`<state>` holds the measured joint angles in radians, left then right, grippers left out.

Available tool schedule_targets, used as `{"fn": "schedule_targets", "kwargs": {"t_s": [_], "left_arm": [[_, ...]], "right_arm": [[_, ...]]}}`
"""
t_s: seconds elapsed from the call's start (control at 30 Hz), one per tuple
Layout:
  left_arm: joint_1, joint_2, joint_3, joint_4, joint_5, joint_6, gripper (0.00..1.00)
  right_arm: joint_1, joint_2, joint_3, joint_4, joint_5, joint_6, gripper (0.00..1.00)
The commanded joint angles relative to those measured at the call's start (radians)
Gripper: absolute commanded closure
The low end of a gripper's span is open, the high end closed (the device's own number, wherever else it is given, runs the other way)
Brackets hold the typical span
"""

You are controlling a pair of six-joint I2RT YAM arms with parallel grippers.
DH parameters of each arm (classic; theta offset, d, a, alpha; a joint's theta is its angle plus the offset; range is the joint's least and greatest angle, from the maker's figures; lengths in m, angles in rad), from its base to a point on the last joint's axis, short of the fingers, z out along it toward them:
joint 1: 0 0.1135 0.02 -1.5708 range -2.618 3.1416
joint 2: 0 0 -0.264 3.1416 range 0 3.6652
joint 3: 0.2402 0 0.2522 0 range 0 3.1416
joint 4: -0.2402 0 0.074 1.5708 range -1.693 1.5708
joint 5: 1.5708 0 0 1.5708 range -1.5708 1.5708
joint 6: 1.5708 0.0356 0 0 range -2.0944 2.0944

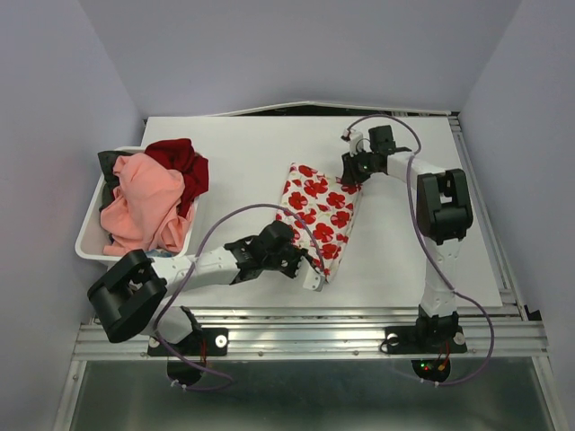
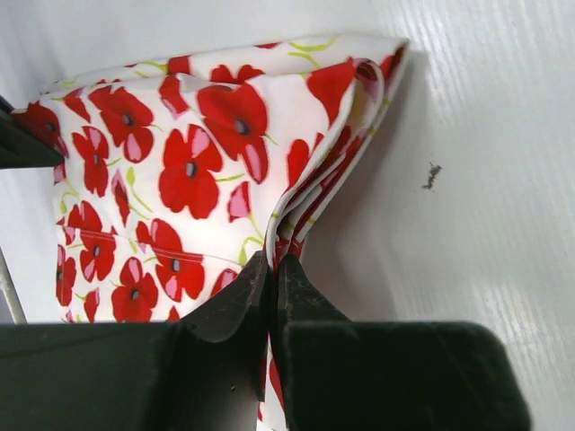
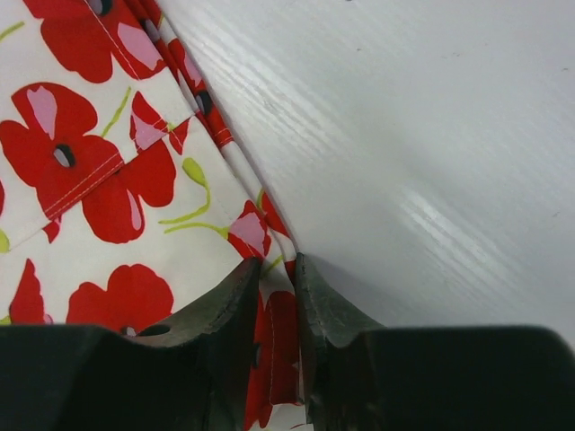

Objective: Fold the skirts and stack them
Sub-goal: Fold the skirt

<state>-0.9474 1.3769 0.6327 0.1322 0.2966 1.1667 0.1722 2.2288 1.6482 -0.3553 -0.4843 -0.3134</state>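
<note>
You have one white cloth skirt with red flowers (image 1: 319, 211) and one white plastic basket (image 1: 90, 251). Count three more garments: salmon-pink cloth (image 1: 144, 202), dark red cloth (image 1: 182, 162), blackish cloth (image 1: 110, 167).

Robot lab cell: white table (image 1: 243, 162), bare grey walls (image 1: 54, 72), aluminium rails (image 1: 305, 337).

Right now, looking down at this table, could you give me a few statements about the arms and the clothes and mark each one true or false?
1. The left gripper and the right gripper each pinch an edge of the flowered skirt. True.
2. The flowered skirt lies in the basket. False: it lies on the table, to the right of the basket.
3. The pink skirt sits in the basket. True.
4. The pink skirt is neatly folded. False: it is a crumpled heap.
5. A dark red cloth lies in the basket beside the pink skirt. True.
</note>
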Motion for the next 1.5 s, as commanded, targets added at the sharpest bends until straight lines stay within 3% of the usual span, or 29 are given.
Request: {"fn": "schedule_targets", "kwargs": {"t_s": [0.0,0.17,0.6,0.93,1.47], "left_arm": [[-0.005,-0.029,0.088,-0.042,0.006,-0.079,1.0],[-0.004,-0.032,0.154,-0.094,0.007,-0.165,1.0],[0.001,-0.062,0.341,-0.201,-0.039,-0.302,1.0],[0.061,-0.001,0.42,-0.157,-0.088,-0.276,1.0],[0.157,0.212,0.507,-0.017,-0.042,-0.141,1.0]], "right_arm": [[0.065,-0.024,-0.177,-0.01,0.157,-0.131,0.72],[0.087,-0.051,-0.252,0.03,0.199,-0.173,0.75],[0.136,-0.115,-0.358,0.026,0.125,-0.211,0.76],[0.164,-0.147,-0.392,-0.023,0.066,-0.25,0.75],[0.173,-0.133,-0.383,-0.066,0.05,-0.276,0.74]]}}
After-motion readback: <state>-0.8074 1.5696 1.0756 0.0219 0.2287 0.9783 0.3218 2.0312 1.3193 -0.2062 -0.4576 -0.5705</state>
